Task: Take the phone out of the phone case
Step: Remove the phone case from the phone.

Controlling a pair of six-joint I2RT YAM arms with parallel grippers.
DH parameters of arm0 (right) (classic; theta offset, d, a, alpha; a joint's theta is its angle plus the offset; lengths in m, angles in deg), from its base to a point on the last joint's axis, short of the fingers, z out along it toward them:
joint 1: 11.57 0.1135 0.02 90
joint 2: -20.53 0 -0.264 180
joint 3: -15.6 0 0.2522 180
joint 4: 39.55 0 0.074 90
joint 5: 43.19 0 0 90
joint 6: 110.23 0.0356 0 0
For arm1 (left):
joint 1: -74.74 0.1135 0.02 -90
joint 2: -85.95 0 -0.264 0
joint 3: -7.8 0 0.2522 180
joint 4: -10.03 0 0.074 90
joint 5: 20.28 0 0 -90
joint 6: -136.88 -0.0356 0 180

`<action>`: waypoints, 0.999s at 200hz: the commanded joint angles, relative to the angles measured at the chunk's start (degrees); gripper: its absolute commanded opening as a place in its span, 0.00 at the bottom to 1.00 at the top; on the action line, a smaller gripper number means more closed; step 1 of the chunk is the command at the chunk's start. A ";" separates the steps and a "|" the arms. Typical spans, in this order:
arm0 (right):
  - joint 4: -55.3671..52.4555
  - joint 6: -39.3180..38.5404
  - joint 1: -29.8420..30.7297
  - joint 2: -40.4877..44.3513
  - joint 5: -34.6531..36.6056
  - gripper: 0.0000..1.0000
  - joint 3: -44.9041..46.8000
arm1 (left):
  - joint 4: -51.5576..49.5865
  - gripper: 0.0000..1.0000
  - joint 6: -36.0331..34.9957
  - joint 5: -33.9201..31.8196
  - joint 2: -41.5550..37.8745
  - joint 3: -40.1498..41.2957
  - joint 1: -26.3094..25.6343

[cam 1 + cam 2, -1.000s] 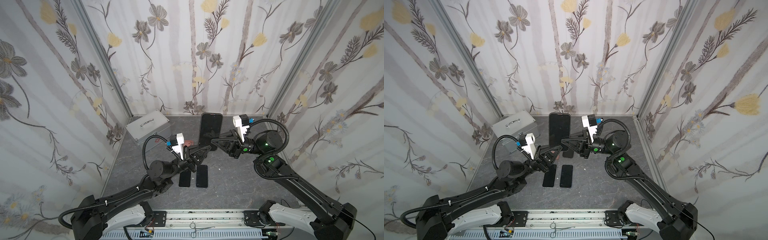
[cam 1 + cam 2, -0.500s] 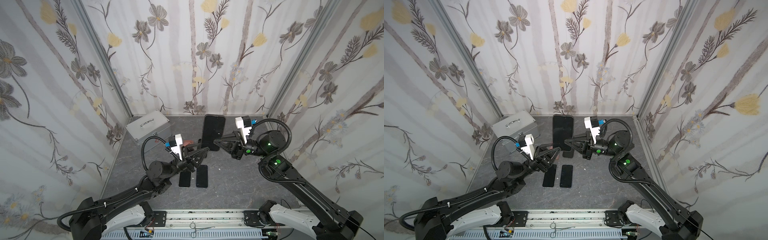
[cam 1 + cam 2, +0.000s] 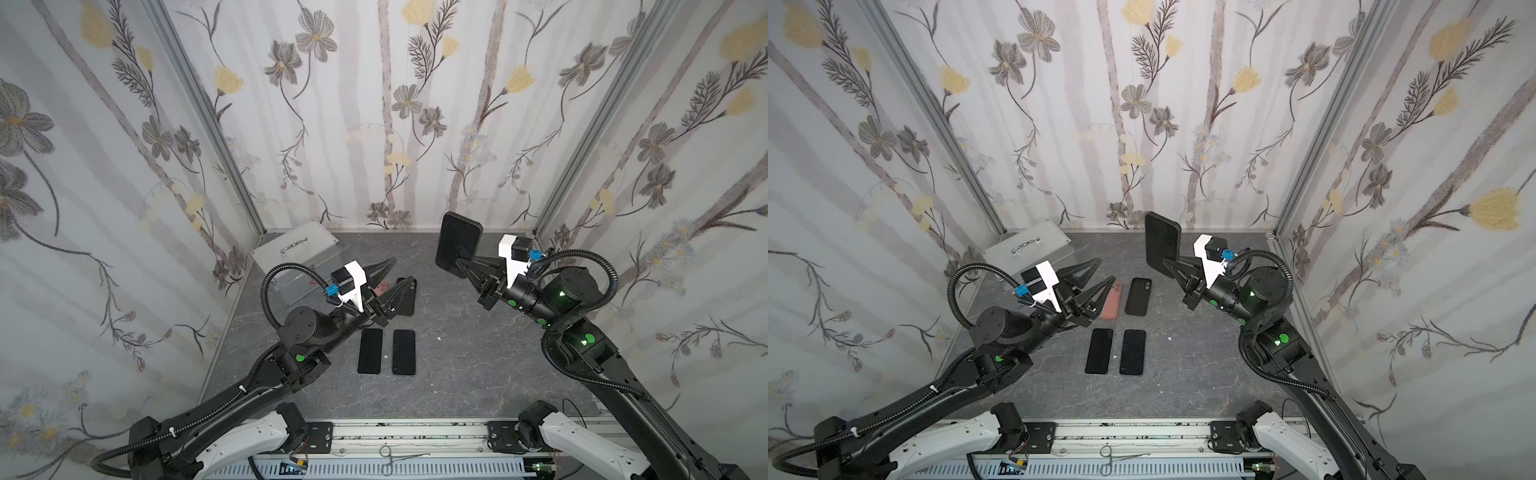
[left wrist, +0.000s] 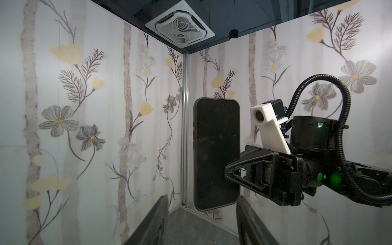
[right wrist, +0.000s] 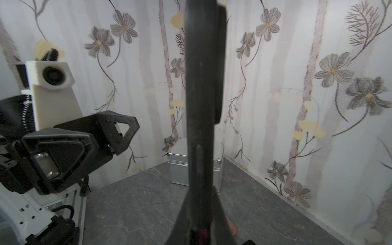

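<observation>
Since a second ago the left gripper (image 3: 1105, 269) has let go of the phone (image 3: 457, 241) and drawn back to its own side, while the right gripper (image 3: 457, 264) has carried the phone off toward the right wall. Grey table (image 3: 478, 365): a silver metal box (image 3: 295, 257) stands at its back left corner. Phone: upright in the air, well above the table, pinched by its lower part between the right gripper's closed jaws, screen toward the left arm. Whether a case still surrounds it cannot be told. Left gripper: jaws stand apart, empty, touching nothing, partly hiding a pink case (image 3: 1112, 301) in both top views. Just beside that lies an empty black case (image 3: 1138, 296). Nearer the robot, two spare phones (image 3: 1099, 351) lie flat, side by side.
</observation>
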 commanded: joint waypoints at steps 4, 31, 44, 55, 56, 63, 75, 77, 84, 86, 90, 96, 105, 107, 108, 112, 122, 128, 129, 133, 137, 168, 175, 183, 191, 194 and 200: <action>2.36 -9.53 0.10 2.22 2.80 0.00 2.73 | -3.35 0.53 -12.05 -0.20 1.84 -3.59 0.06; 2.55 -16.41 0.23 3.11 1.83 0.00 4.74 | -3.47 0.54 -14.06 3.54 3.73 -7.00 0.13; 3.29 -18.96 0.65 3.49 0.93 0.00 5.38 | -3.49 0.53 -13.95 6.04 4.46 -8.22 -0.01; 3.80 -20.93 1.11 3.68 0.74 0.00 5.76 | -3.47 0.51 -13.84 7.96 4.90 -8.86 -0.02; 3.84 -21.07 1.19 3.77 0.72 0.00 5.76 | -3.47 0.51 -13.80 8.12 4.91 -8.88 -0.02; 3.93 -22.22 1.35 3.81 0.77 0.00 5.77 | -3.52 0.50 -13.67 9.17 5.07 -9.14 -0.03; 4.28 -23.66 1.77 3.90 1.13 0.00 5.81 | -3.47 0.47 -13.44 10.77 5.21 -9.35 -0.22; 4.38 -23.82 1.77 3.93 1.09 0.00 5.85 | -3.47 0.47 -13.41 10.99 5.26 -9.41 -0.25; 4.56 -24.46 1.90 4.12 1.01 0.00 5.96 | -3.47 0.45 -13.33 11.56 5.36 -9.41 -0.41; 4.69 -24.61 1.98 4.16 0.93 0.00 6.02 | -3.47 0.45 -13.32 11.71 5.36 -9.44 -0.38; 4.82 -24.98 2.11 4.25 0.72 0.00 6.11 | -3.47 0.44 -13.23 11.91 5.40 -9.51 -0.42; 4.93 -25.47 2.18 4.44 0.36 0.00 6.27 | -3.47 0.43 -13.22 12.16 5.53 -9.51 -0.53; 5.32 -25.87 2.34 4.81 0.09 0.00 6.68 | -3.47 0.42 -13.16 12.33 5.60 -9.60 -0.58; 5.49 -26.00 2.33 4.93 0.06 0.00 6.77 | -3.47 0.42 -13.14 12.39 5.56 -9.60 -0.56; 5.52 -26.02 2.33 4.96 0.03 0.00 6.84 | -3.47 0.42 -13.14 12.44 5.55 -9.60 -0.64; 5.82 -26.09 2.38 5.16 0.00 0.00 7.06 | -3.47 0.41 -13.06 12.57 5.60 -9.60 -0.59; 6.12 -26.08 2.39 5.56 0.10 0.00 7.48 | -3.47 0.39 -12.82 12.82 5.63 -9.72 -0.70; 6.09 -26.04 2.41 5.69 0.01 0.00 7.53 | -3.49 0.39 -12.76 12.89 5.68 -9.71 -0.79; 6.08 -26.04 2.37 5.70 0.00 0.00 7.53 | -3.48 0.39 -12.77 12.91 5.70 -9.70 -0.76; 6.02 -26.03 2.48 5.77 -0.13 0.00 7.60 | -3.47 0.39 -12.72 12.93 5.72 -9.75 -0.73; 6.06 -26.00 2.46 5.79 -0.31 0.00 7.61 | -3.51 0.38 -12.70 12.93 5.71 -9.84 -0.86; 5.88 -25.39 2.97 5.88 -1.06 0.00 7.61 | -3.48 0.37 -12.69 12.87 6.20 -10.04 -0.94; 5.89 -25.19 3.11 5.88 -1.07 0.00 7.59 | -3.47 0.37 -12.69 12.84 6.31 -10.12 -0.99; 5.94 -24.83 3.11 5.88 -1.17 0.00 7.61 | -3.48 0.36 -12.62 12.74 6.49 -10.22 -1.00; 5.95 -24.22 3.17 5.88 -1.44 0.00 7.53 | -3.47 0.35 -12.53 12.69 6.59 -10.38 -0.93; 5.94 -23.90 3.19 5.81 -1.63 0.00 7.46 | -3.47 0.35 -12.52 12.67 6.66 -10.39 -1.00; 6.02 -23.19 3.13 5.79 -2.14 0.00 7.40 | -3.47 0.35 -12.52 12.67 6.73 -10.39 -0.99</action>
